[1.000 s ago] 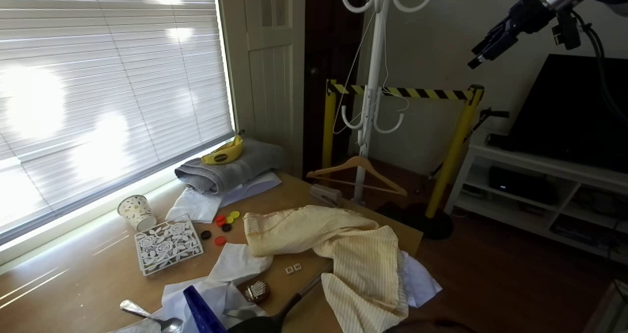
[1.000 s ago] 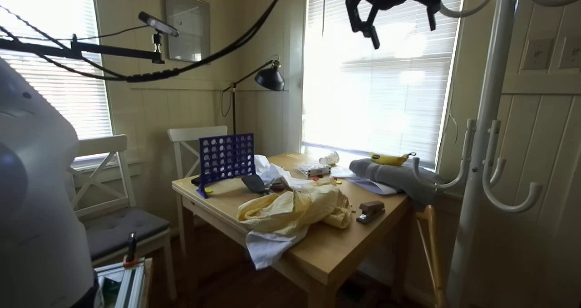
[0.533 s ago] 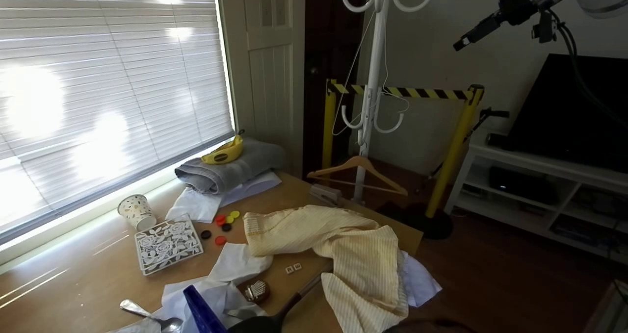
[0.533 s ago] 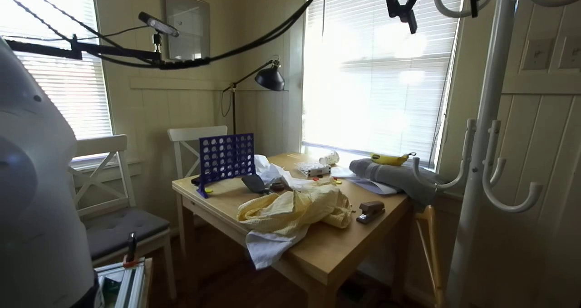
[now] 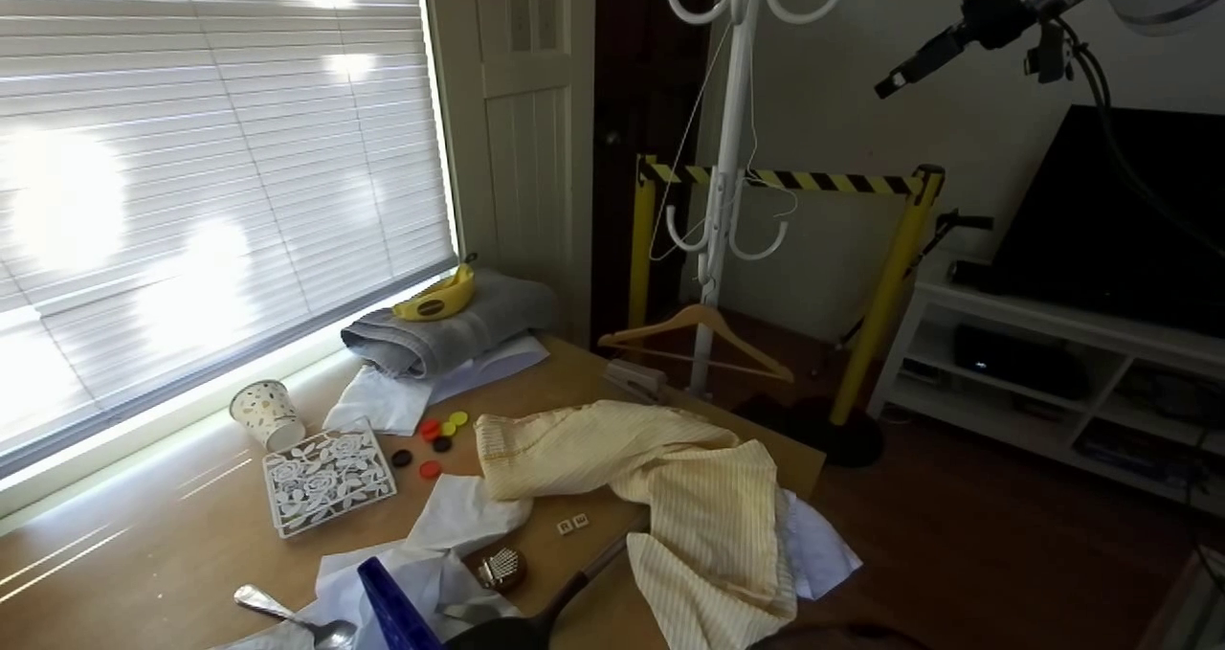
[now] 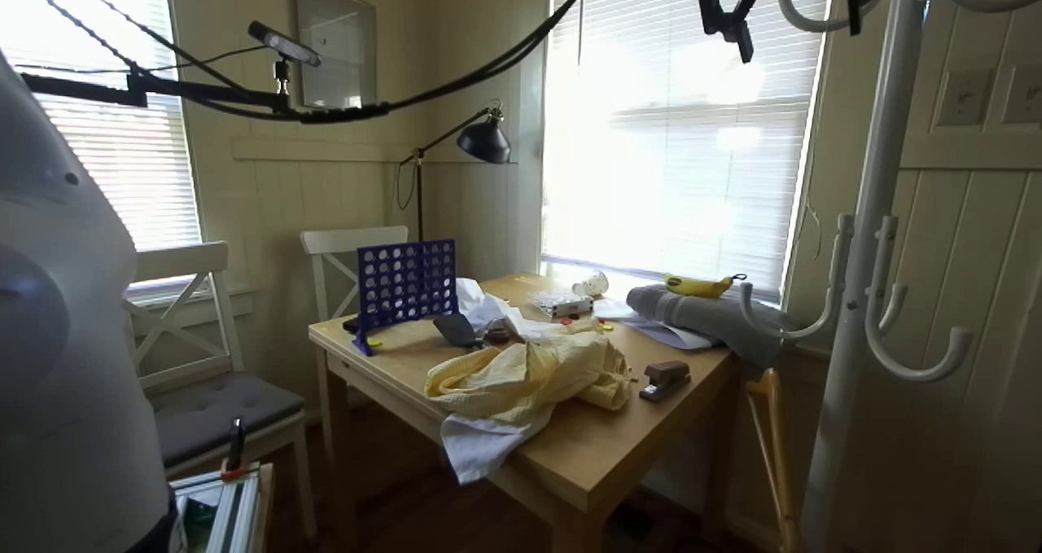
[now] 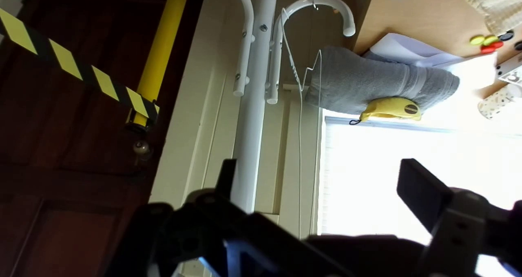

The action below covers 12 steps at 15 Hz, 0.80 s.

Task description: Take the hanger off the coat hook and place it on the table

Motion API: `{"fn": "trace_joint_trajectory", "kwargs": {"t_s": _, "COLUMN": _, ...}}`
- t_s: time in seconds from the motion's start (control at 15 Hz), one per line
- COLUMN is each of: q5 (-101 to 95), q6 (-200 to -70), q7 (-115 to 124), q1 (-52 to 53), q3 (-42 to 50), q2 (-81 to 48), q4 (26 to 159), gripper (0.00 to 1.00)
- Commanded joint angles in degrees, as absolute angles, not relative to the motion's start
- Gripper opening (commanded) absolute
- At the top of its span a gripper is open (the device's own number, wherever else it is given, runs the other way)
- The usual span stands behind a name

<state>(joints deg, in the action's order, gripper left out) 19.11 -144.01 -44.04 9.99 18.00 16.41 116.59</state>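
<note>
Up high, well above the level of the table [image 6: 619, 447], held the gripper [image 7: 320, 179] wide, with 2 fingers [image 7: 422, 193] far apart and nothing between! Spotted the wooden hanger [image 5: 697, 316] lower, dangling from the coat hook [image 7: 348, 20] outside the table's edge. Probably called for a descent, a pinch, then a lift past the upturned tip. Looked tight by the white pole [image 6: 884, 129], roomier on the bare wood beside the stapler [image 6: 665, 380].

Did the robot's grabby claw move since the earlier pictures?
Yes: in an exterior view the gripper has moved right and a little up in the picture, and now appears nearer the white coat-stand pole, which stayed put.
</note>
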Motion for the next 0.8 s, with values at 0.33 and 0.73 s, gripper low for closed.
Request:
{"fn": "trace_joint_trajectory", "kwargs": {"t_s": 0.33, "q5": 25.7, "q6": -143.7, "q7": -49.8, "q1": 10.0, "q3": 17.7, "q2": 15.8, "q4": 116.5, "gripper": 1.00}}
{"fn": "trace_joint_trajectory", "kwargs": {"t_s": 0.73, "q5": 35.0, "q6": -140.7, "q7": -57.4, "q1": 8.4, "q3": 20.3, "q2": 6.9, "q4": 105.6, "gripper": 1.00}}
